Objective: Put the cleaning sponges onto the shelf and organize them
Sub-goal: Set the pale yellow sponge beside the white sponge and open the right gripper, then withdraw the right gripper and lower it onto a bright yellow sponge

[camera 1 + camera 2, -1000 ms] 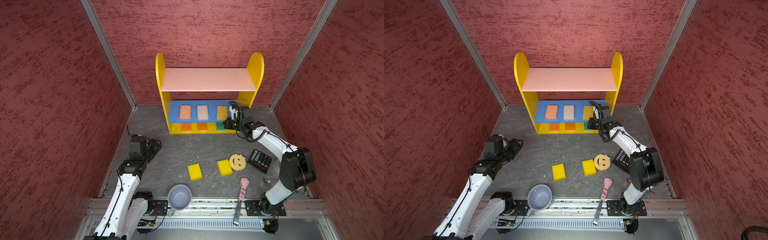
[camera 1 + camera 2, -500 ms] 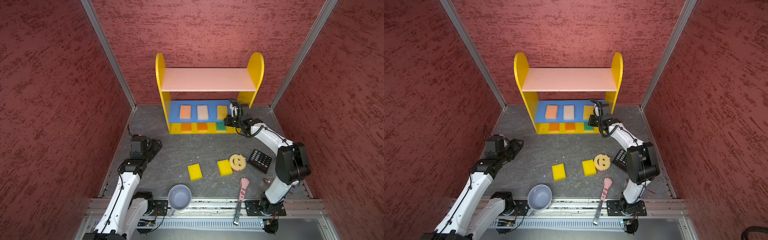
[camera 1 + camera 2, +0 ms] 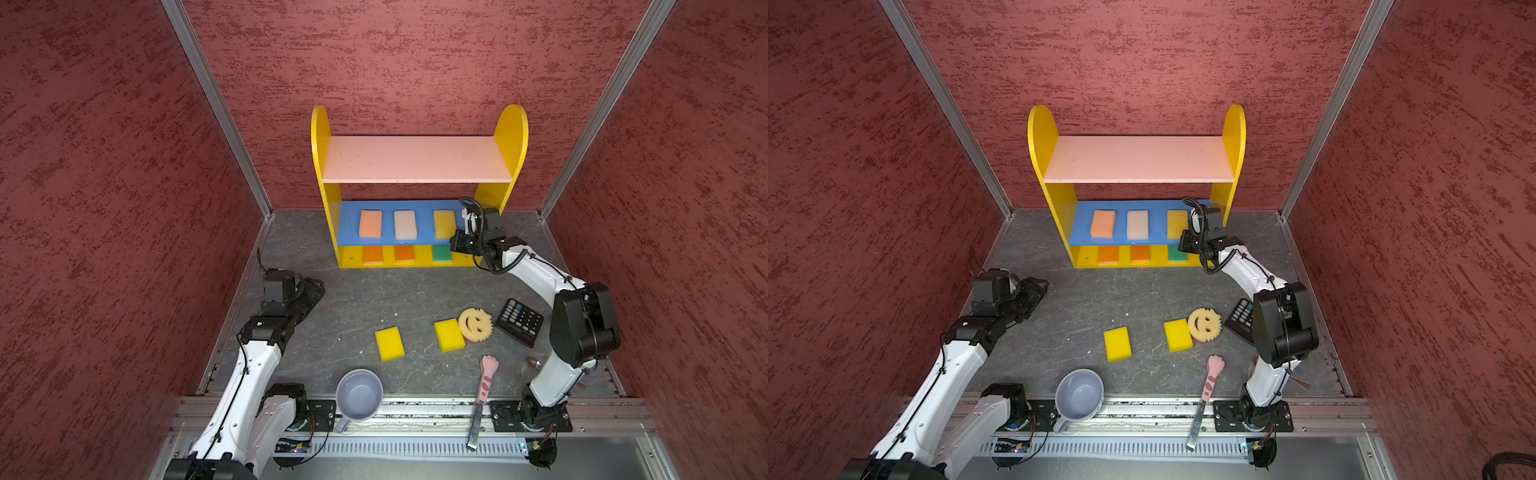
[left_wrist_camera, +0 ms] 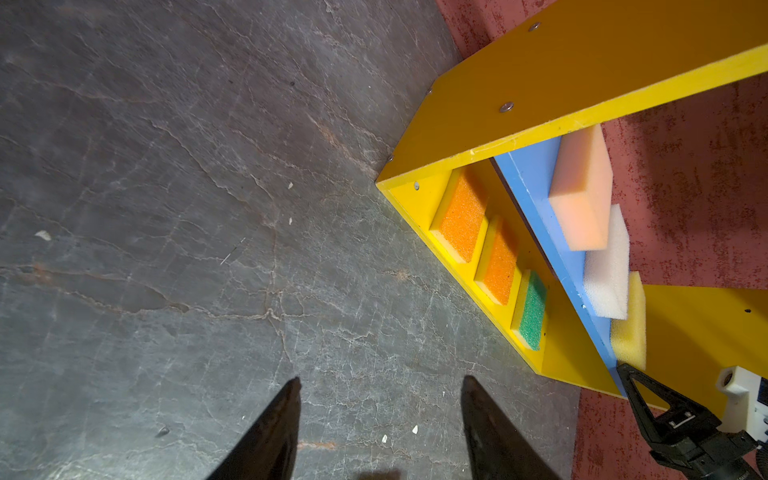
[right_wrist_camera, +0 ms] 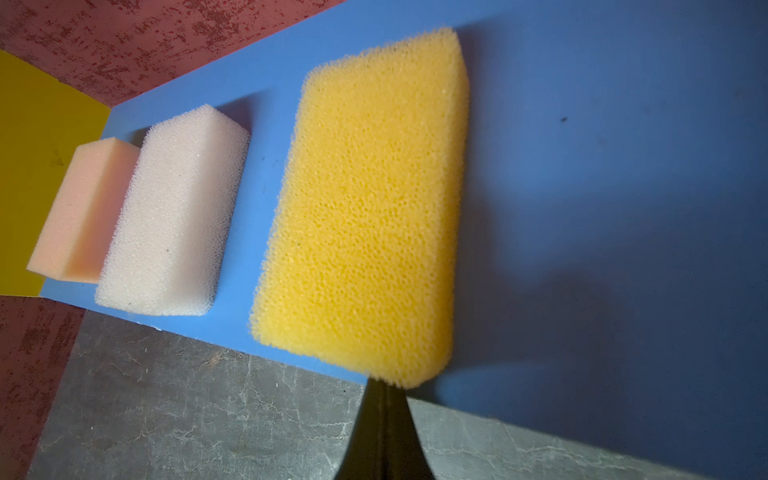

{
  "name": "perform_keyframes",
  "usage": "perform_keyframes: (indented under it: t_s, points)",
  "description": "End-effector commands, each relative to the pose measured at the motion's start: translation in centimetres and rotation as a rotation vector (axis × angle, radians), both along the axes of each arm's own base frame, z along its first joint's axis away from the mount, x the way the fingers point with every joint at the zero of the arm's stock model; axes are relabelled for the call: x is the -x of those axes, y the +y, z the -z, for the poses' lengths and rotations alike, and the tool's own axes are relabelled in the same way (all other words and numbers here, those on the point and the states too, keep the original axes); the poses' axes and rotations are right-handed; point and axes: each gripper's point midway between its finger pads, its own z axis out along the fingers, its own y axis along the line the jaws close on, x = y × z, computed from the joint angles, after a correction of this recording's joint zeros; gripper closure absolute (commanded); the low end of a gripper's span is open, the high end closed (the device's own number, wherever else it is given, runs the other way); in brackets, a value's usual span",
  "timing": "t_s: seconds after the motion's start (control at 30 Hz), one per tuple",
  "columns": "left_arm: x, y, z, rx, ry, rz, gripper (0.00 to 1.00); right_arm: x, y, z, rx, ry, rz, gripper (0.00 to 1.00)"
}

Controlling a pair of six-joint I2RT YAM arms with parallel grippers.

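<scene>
Remote cell, as seen from my console. The R end effector (image 5: 381, 388), fingers pressed together w/ nothing pinched, has its tip at the near edge of the coarse yellow sponge (image 5: 365, 208) on the blue mid board (image 5: 602, 166) of the shelf (image 3: 512, 133). It looks like contact in the R wrist view, but I can't confirm.

That sponge lies flat at the right end of a row of three in both top views. The pale pink sponge (image 3: 405, 224) is in the middle and the peach sponge (image 3: 370, 223) at the left end, w/ gaps between them.

Below, on the yellow btm board (image 3: 351, 255), I count an orange sponge (image 3: 372, 254), a second orange sponge (image 3: 404, 253) and a green-topped sponge (image 3: 441, 252), side by side and apart.

Three sponges are not yet shelved. On the grey worktop (image 3: 353, 299) a yellow block (image 3: 389, 343) lies alone, near the grey-blue mug (image 3: 359, 394). A second yellow block (image 3: 449, 335) butts against the round smiley sponge (image 3: 475, 325), whose pink underside shows at its rim.

A black calculator (image 3: 520, 322) sits just beside the smiley, on the R arm's side. The pink cat-paw tool (image 3: 487, 376) lies at the front edge, its handle over the rail.

The L end effector (image 4: 381, 378), fingers spread w/ nothing between, hangs over bare worktop. It points toward the shelf's left corner, apart from it.
</scene>
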Motion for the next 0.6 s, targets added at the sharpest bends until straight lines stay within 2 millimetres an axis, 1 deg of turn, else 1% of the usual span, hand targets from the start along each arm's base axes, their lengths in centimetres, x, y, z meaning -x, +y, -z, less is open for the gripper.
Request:
perform_keyframes:
  t_s: [0.0, 0.17, 0.37, 0.47, 0.57]
  points:
    - [-0.6, -0.3, -1.5, 0.007, -0.045, 0.009, 0.38, -1.1, -0.7, -1.5, 0.012, -0.048, 0.016, 1.00]
    - [-0.6, -0.3, -1.5, 0.007, -0.046, 0.011, 0.38, -1.3, -0.6, -1.4, 0.018, -0.042, 0.011, 1.00]
    - [-0.5, -0.3, -1.6, 0.006, -0.048, 0.011, 0.38, -0.5, -0.3, -1.5, -0.015, -0.036, 0.003, 1.00]
    - [-0.6, -0.4, -1.7, 0.006, -0.049, 0.014, 0.38, 0.7, -0.2, -1.5, -0.047, -0.021, -0.002, 1.00]
    - [-0.6, -0.4, -1.7, 0.007, -0.049, 0.016, 0.38, 2.8, 0.5, -1.0, -0.081, -0.002, -0.021, 0.99]
